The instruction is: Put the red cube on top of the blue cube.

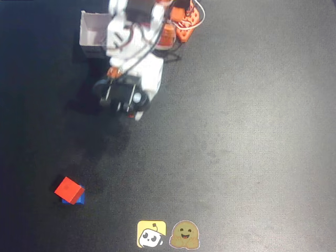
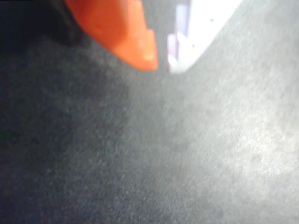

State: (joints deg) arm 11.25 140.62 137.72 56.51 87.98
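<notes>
In the overhead view the red cube (image 1: 68,188) rests on top of the blue cube (image 1: 74,200) at the lower left of the dark mat, turned a little askew, so only a blue sliver shows under it. The arm (image 1: 134,58) is folded back at the top, far from both cubes. The wrist view shows neither cube, only bare mat. There my gripper (image 2: 162,65) hangs above the mat, its orange finger (image 2: 133,42) and white finger (image 2: 196,37) almost touching at the tips with nothing between them.
A white open box (image 1: 92,31) stands at the top left, beside the arm's base. Two small stickers, a yellow one (image 1: 151,233) and a brown one (image 1: 185,235), lie flat at the mat's bottom edge.
</notes>
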